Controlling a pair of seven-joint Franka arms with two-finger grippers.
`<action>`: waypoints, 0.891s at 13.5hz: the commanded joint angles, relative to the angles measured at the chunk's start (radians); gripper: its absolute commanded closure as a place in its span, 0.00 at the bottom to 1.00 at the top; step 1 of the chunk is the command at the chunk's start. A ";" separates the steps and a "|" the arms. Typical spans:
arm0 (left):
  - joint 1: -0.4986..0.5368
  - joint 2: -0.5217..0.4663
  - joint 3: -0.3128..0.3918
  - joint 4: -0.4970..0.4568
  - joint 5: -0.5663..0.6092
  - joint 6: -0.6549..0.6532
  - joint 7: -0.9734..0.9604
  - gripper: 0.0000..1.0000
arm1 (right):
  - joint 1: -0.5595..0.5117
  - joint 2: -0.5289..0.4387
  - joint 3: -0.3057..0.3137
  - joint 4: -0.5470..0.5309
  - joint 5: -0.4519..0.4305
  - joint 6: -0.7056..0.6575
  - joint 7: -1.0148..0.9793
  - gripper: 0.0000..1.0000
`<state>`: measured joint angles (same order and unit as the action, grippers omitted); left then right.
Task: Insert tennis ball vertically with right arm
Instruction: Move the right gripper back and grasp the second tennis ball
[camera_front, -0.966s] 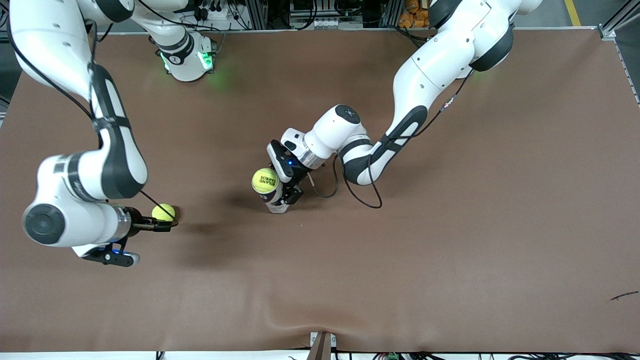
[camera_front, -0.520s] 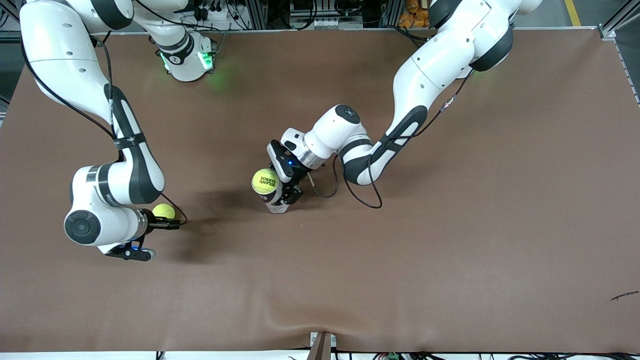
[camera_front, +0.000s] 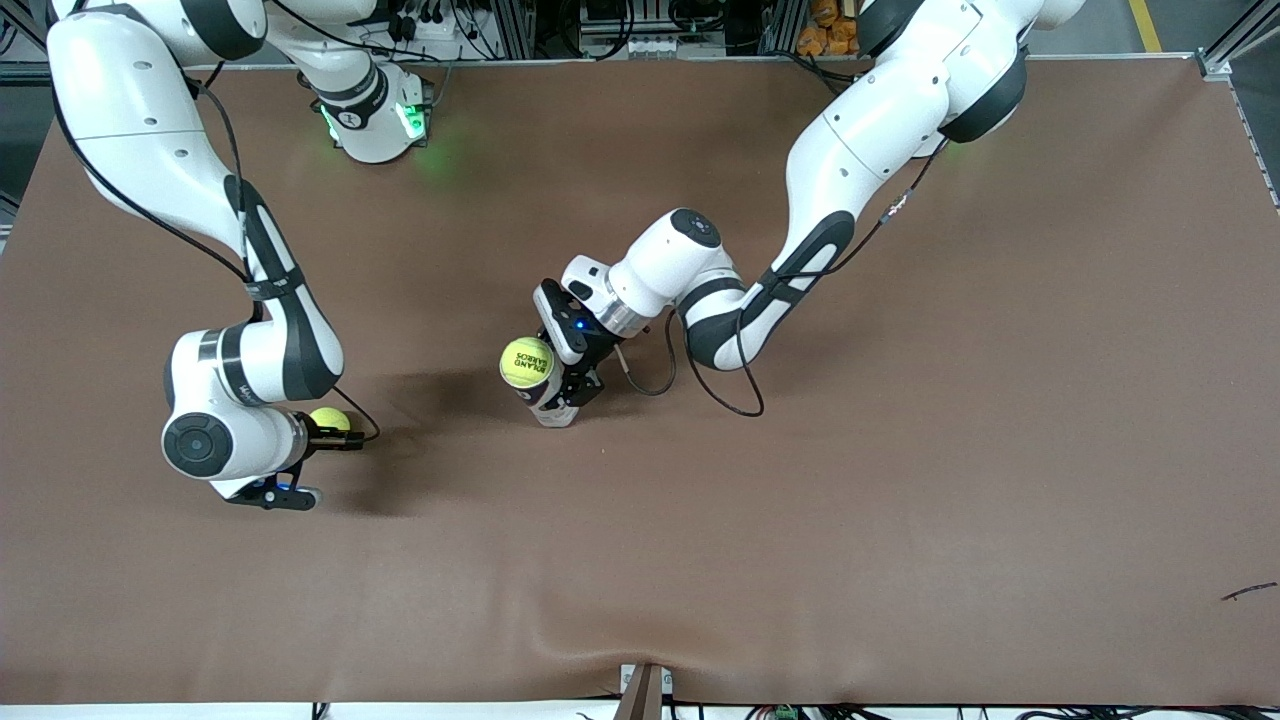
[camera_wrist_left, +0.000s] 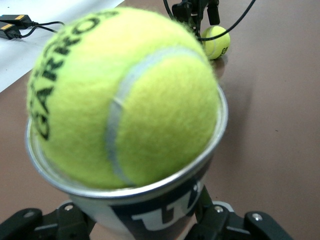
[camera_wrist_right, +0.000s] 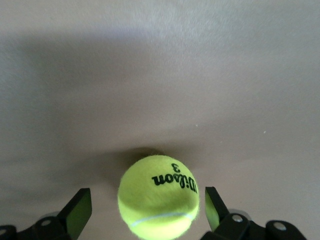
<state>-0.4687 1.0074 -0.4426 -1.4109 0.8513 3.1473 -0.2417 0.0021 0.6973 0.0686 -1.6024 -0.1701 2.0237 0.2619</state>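
A yellow tennis ball (camera_front: 328, 419) marked Wilson lies on the brown table toward the right arm's end. My right gripper (camera_front: 338, 432) is low at the table and open, one finger on each side of this ball (camera_wrist_right: 159, 195) with a gap at both sides. My left gripper (camera_front: 572, 392) is shut on a white and dark can (camera_front: 550, 402) that stands upright mid-table. A second yellow ball (camera_front: 527, 362) sits in the can's open mouth (camera_wrist_left: 125, 185). In the left wrist view the first ball (camera_wrist_left: 216, 42) shows farther off, with the right gripper (camera_wrist_left: 195, 12) at it.
The brown table (camera_front: 800, 500) is bare elsewhere. A small dark scrap (camera_front: 1248, 591) lies far out on the left arm's side. The right arm's base (camera_front: 375, 120) stands at the table's edge.
The right arm's wrist has swung in toward the ball and come lower, fingers coming down around it. The ball on the table has stayed put. The left arm and can have not moved.
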 joint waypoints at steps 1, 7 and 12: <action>-0.008 -0.016 0.013 -0.010 -0.009 0.013 -0.016 0.24 | -0.016 -0.022 0.011 -0.056 -0.026 0.027 -0.013 0.17; -0.007 -0.018 0.013 -0.011 -0.005 0.039 -0.015 0.33 | -0.014 -0.030 0.019 0.004 0.009 0.000 -0.035 1.00; -0.007 -0.018 0.013 -0.011 -0.003 0.045 -0.015 0.33 | 0.004 -0.041 0.022 0.248 0.277 -0.264 -0.021 1.00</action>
<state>-0.4688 1.0075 -0.4419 -1.4120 0.8514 3.1744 -0.2416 0.0029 0.6732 0.0761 -1.4231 0.0414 1.8478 0.2322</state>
